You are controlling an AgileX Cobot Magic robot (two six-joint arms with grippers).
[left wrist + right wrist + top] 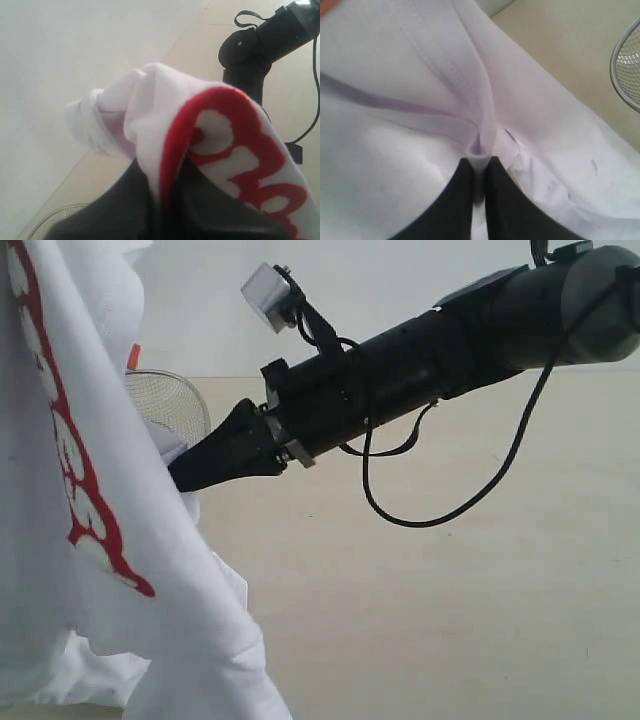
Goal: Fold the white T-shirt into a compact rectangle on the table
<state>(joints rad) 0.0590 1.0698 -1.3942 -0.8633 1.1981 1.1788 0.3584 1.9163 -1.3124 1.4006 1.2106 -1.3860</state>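
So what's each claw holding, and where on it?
Both hold the white T-shirt: right claw pinches a seamed white fold, left claw grips at the red band.

A round wire-mesh basket (172, 405) of silvery metal stands at the left of the exterior view, only partly visible. Its rim and mesh also show in the right wrist view. Behind it rises a plain pale wall (400, 290).
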